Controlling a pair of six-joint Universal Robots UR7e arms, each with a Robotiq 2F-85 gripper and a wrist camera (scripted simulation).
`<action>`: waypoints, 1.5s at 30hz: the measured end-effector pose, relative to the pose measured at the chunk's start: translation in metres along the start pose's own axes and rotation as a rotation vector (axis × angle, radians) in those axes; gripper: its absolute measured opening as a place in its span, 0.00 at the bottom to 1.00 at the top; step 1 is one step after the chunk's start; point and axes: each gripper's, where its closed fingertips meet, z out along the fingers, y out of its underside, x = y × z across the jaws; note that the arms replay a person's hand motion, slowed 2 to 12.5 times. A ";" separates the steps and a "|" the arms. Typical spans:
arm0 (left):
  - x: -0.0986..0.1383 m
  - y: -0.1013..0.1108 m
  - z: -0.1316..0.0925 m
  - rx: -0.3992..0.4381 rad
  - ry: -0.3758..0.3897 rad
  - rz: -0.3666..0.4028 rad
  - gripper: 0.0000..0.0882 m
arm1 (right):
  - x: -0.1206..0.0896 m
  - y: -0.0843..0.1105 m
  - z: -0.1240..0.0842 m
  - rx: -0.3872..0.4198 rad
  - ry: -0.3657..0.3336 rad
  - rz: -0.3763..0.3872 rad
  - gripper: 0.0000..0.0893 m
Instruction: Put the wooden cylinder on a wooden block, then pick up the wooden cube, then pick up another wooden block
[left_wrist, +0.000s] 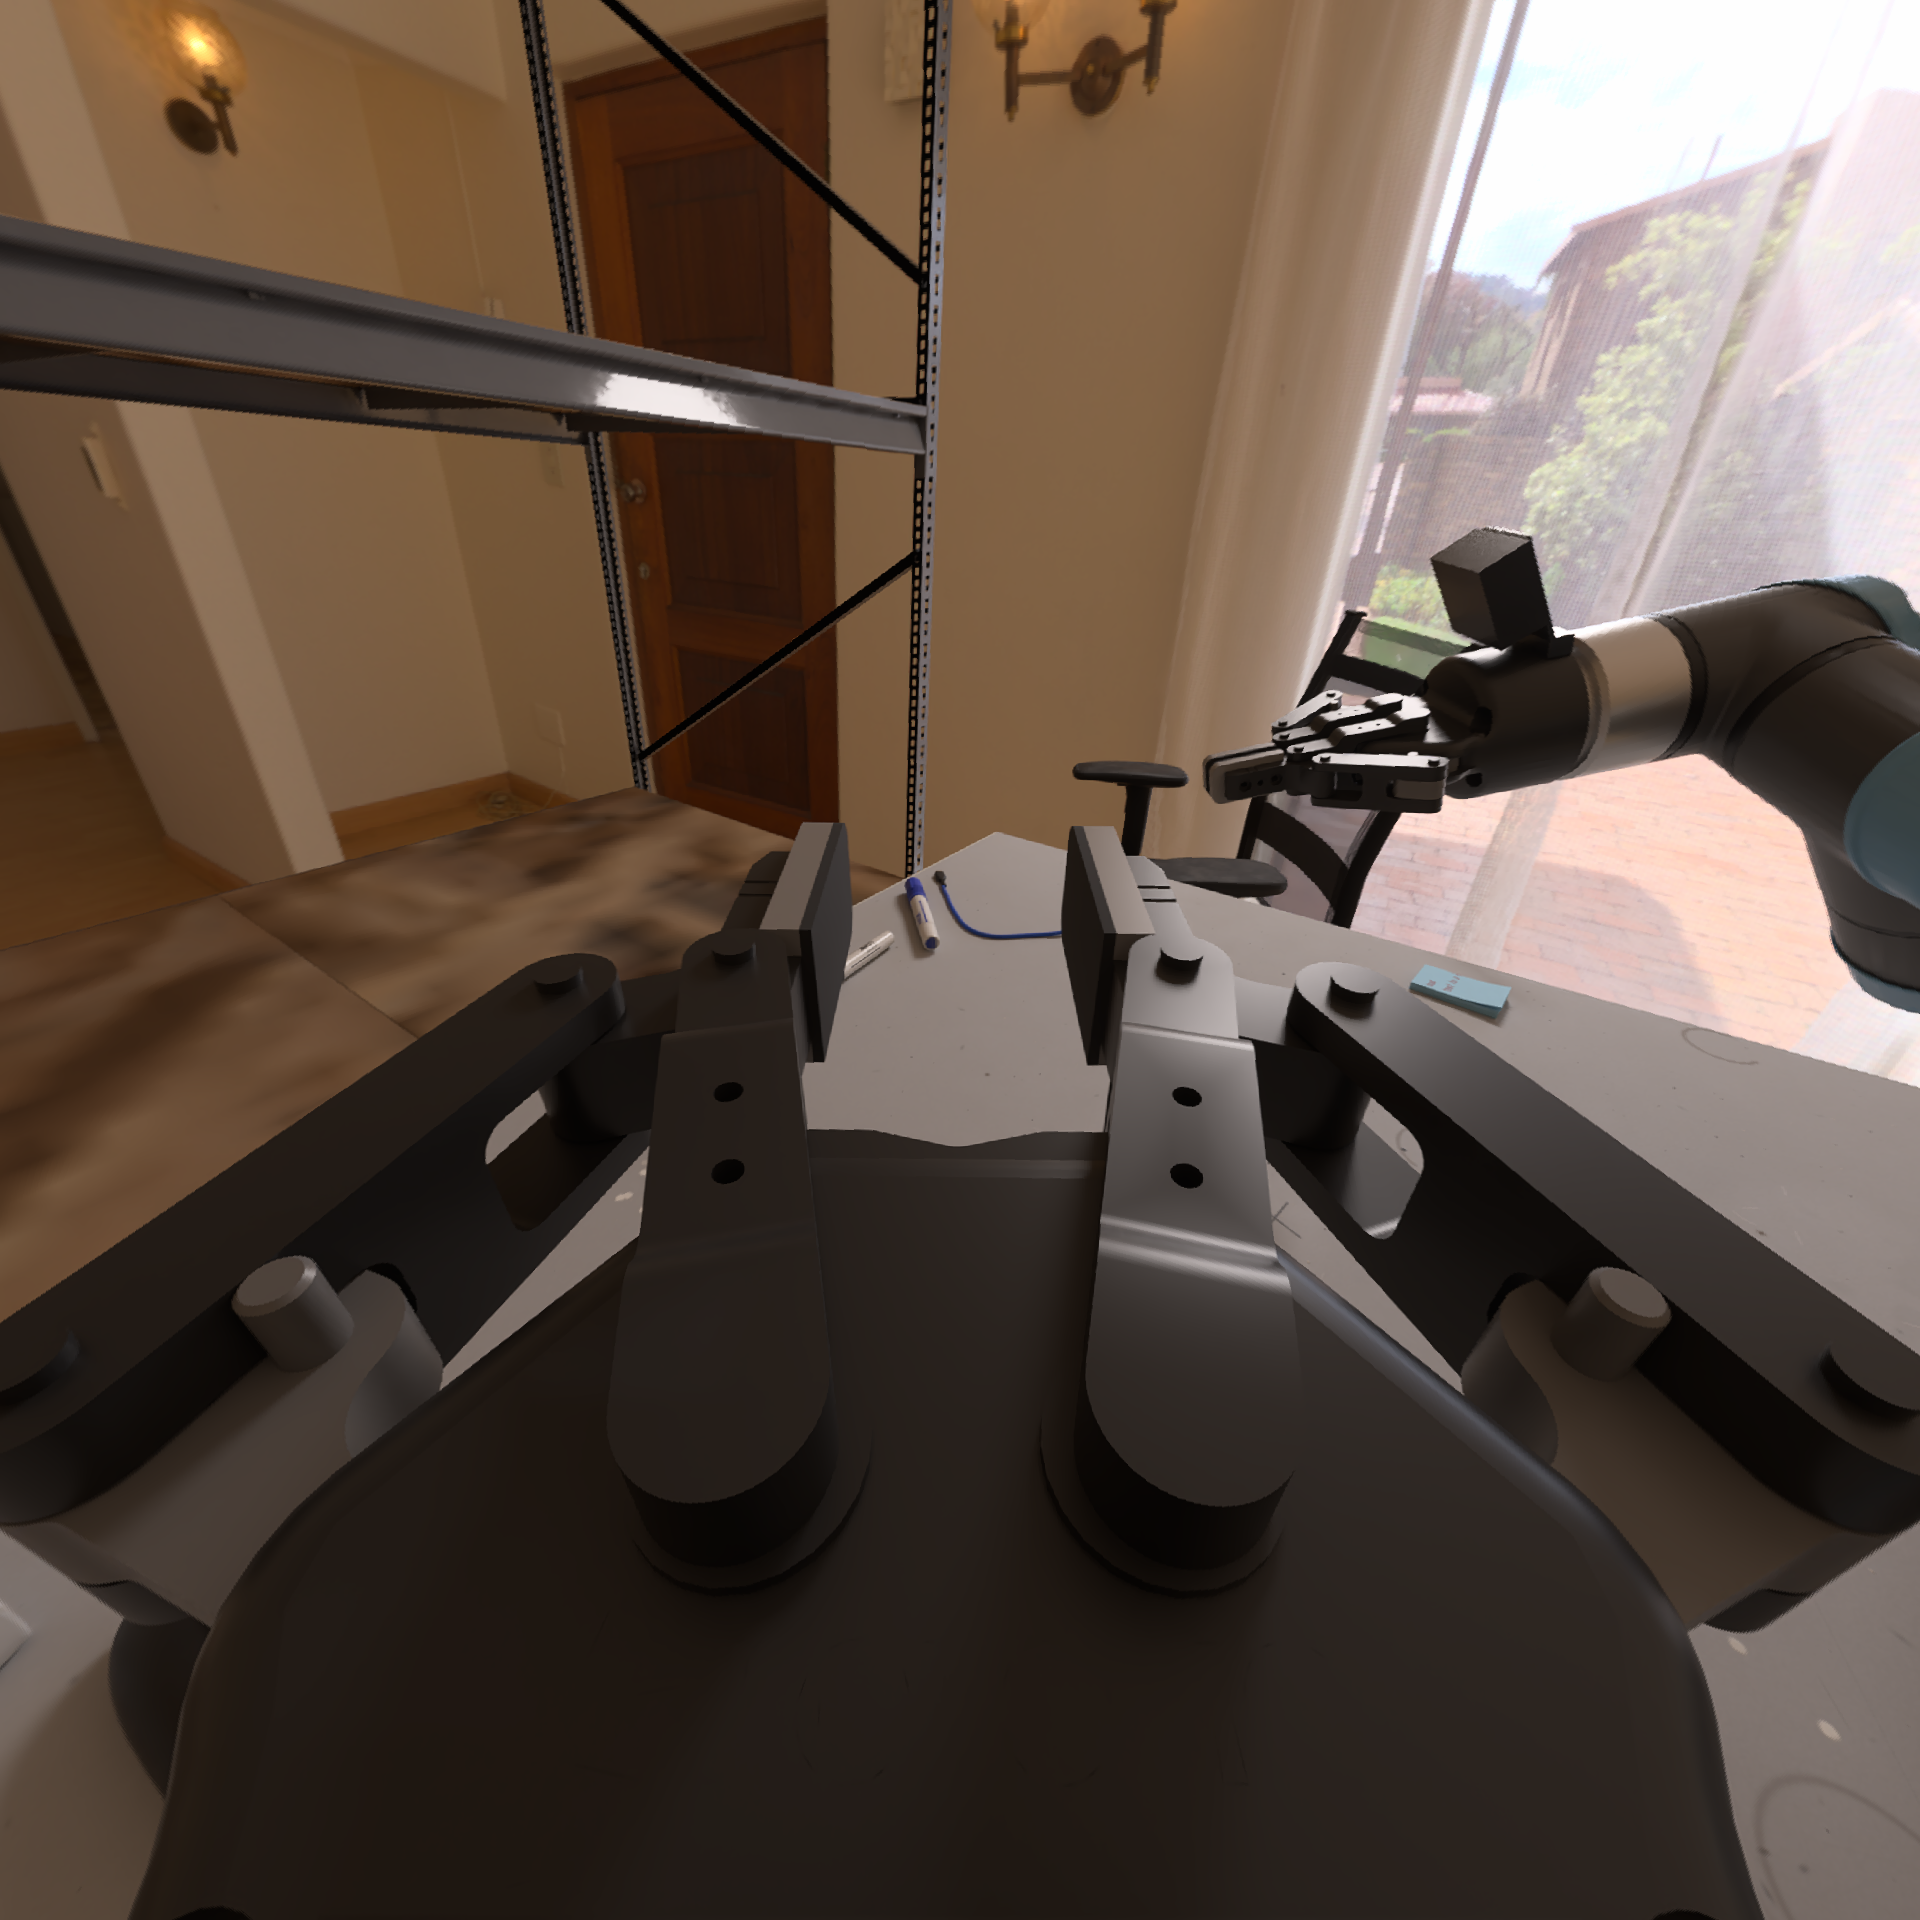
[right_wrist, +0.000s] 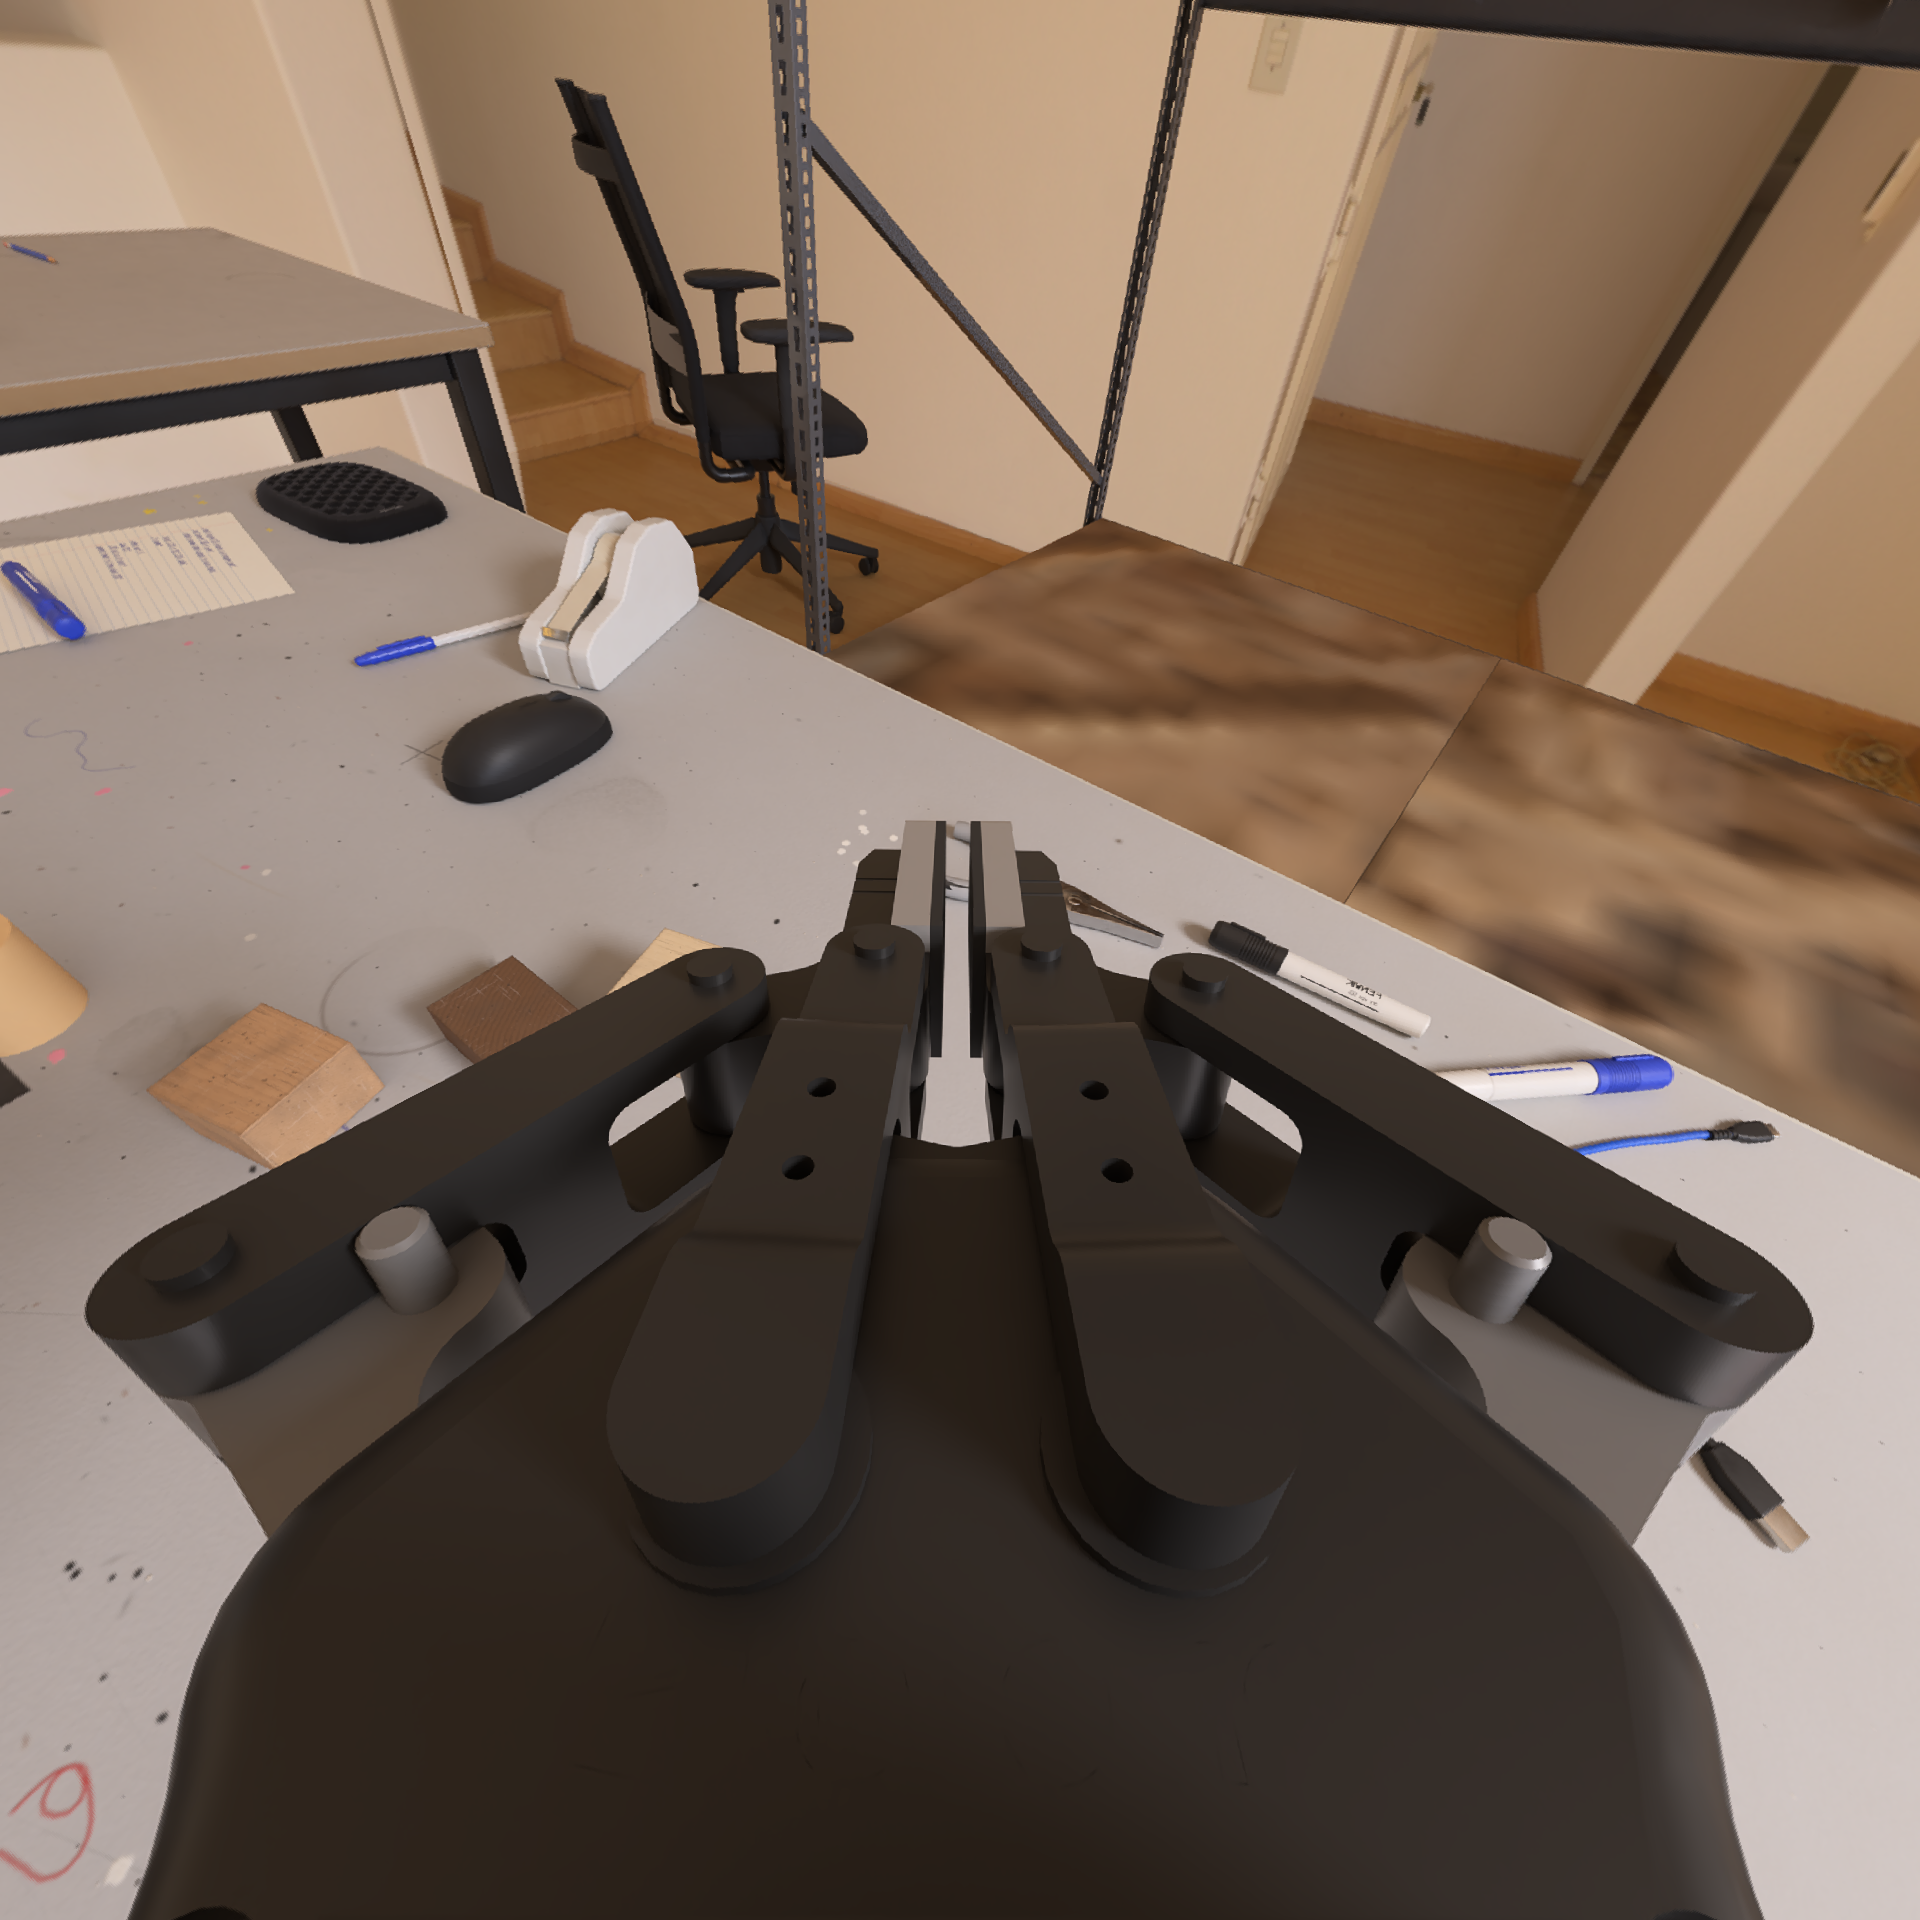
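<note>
In the right wrist view, a pale wooden block (right_wrist: 265, 1081) lies on the grey table (right_wrist: 260, 852), left of my right gripper (right_wrist: 956, 862). A darker brown wooden block (right_wrist: 499, 1003) lies beside it. A third pale block (right_wrist: 660, 954) is partly hidden behind the gripper's linkage. A pale rounded wooden piece (right_wrist: 31, 997) stands at the left edge, cut off by the frame. My right gripper is shut and empty above the table; it also shows in the left wrist view (left_wrist: 1247, 774). My left gripper (left_wrist: 951, 935) is open and empty above the table (left_wrist: 1299, 997).
A black mouse (right_wrist: 525, 743), a white tape dispenser (right_wrist: 613, 597), a lined sheet (right_wrist: 145, 577) and blue pens lie far left. A pair of pliers, black marker (right_wrist: 1320, 982), blue marker (right_wrist: 1558, 1075) and blue cable (right_wrist: 1662, 1138) lie right. A metal rack (left_wrist: 925, 416) stands beyond the table.
</note>
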 end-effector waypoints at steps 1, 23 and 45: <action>0.000 0.000 -0.001 -0.006 -0.008 0.001 0.44 | 0.000 0.000 0.000 -0.002 0.001 -0.004 0.05; 0.015 0.052 -0.040 -0.247 -0.222 0.156 0.79 | 0.025 0.008 -0.024 -0.026 0.052 -0.024 0.11; 0.008 0.176 -0.132 -0.420 -0.269 0.130 0.97 | 0.036 -0.002 -0.047 0.092 -0.032 0.066 0.11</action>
